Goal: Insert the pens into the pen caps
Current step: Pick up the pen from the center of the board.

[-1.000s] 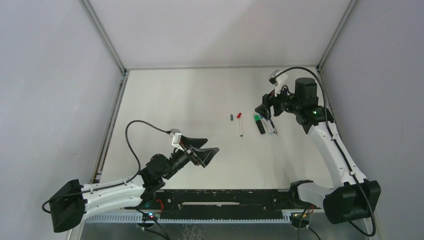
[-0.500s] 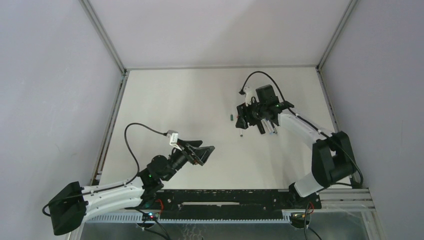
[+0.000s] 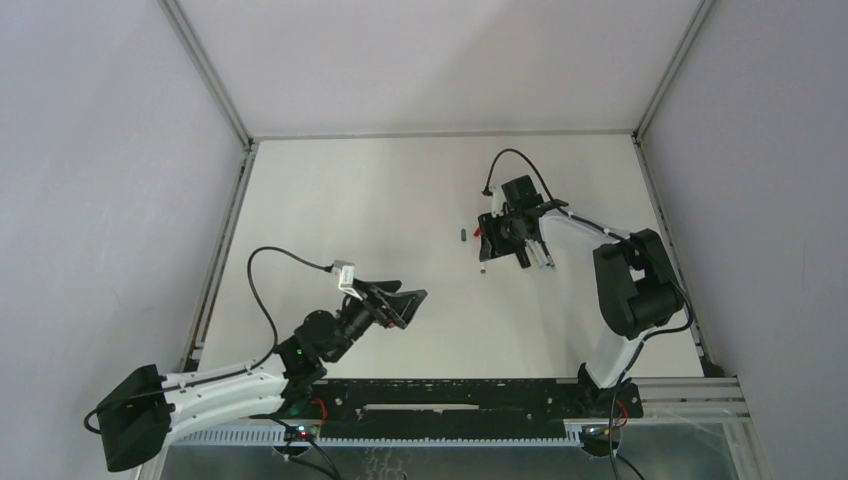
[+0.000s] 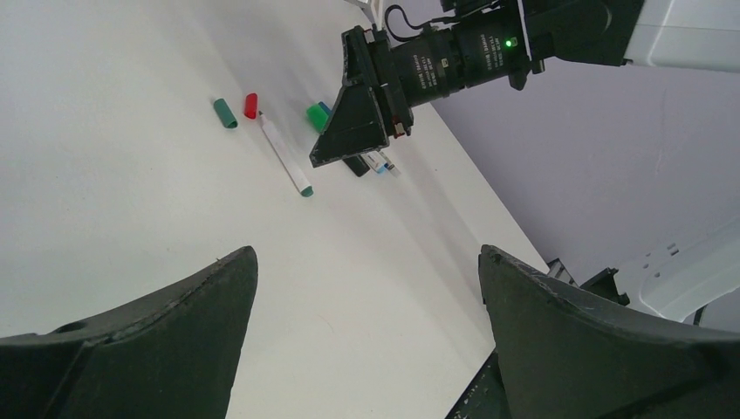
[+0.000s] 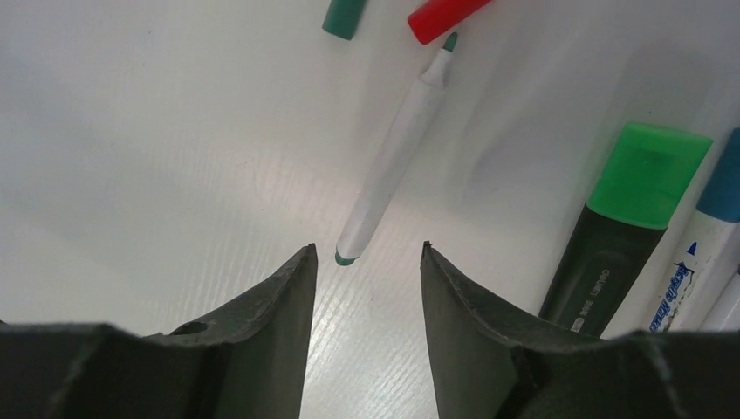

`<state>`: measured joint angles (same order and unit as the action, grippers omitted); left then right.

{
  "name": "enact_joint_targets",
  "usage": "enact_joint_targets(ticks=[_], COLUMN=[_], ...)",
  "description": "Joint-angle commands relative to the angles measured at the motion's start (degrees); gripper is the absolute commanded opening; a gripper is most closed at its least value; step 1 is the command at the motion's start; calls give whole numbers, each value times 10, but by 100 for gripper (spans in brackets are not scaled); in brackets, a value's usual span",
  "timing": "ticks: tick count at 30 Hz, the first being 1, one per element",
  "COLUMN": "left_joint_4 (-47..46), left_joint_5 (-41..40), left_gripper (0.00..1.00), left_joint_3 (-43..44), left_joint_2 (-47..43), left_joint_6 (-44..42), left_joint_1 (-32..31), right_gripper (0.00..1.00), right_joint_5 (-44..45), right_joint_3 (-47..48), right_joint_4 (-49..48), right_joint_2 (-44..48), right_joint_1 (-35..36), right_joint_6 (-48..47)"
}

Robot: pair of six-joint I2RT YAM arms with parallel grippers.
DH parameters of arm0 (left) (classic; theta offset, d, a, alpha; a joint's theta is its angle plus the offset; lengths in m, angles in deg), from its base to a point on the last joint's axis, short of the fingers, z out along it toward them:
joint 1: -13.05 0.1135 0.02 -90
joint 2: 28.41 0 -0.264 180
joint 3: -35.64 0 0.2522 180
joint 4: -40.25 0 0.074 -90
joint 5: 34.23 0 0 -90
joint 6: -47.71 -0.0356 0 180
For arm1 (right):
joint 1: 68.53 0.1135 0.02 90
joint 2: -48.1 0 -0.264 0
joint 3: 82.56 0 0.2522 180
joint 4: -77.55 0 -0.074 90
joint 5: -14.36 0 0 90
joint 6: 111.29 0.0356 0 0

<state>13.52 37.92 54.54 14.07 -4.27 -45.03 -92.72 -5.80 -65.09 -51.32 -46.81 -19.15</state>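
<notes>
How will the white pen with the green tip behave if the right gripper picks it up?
The white pen looks slim, round and hard: probably stiff and light. Flat on the smooth table, it may roll if nudged. The right gripper straddles only its tail end, so it might tilt when lifted.

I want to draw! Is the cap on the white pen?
Off. The white pen shows its bare green tip; the dark green cap lies loose nearby.
</notes>
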Motion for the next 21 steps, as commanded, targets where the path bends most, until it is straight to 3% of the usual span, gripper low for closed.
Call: enact_joint_targets(ticks=[1, 9, 21], left_joint_4=[-6, -6, -6], left_joint_5=[-12, -11, -8], left_gripper=[100, 100, 100], left_joint_3=[-8, -3, 3], left_joint_2=[-6, 1, 8], left_joint_6=[7, 8, 10], left_joint_1=[4, 4, 4], right_gripper=[54, 41, 37], right_joint_5=[19, 56, 56], right_joint_3=[29, 43, 57], right_joint_4=[-1, -10, -5], right_joint_2=[-13, -40, -66], right_joint_1=[1, 15, 22], right_joint_6=[25, 43, 50])
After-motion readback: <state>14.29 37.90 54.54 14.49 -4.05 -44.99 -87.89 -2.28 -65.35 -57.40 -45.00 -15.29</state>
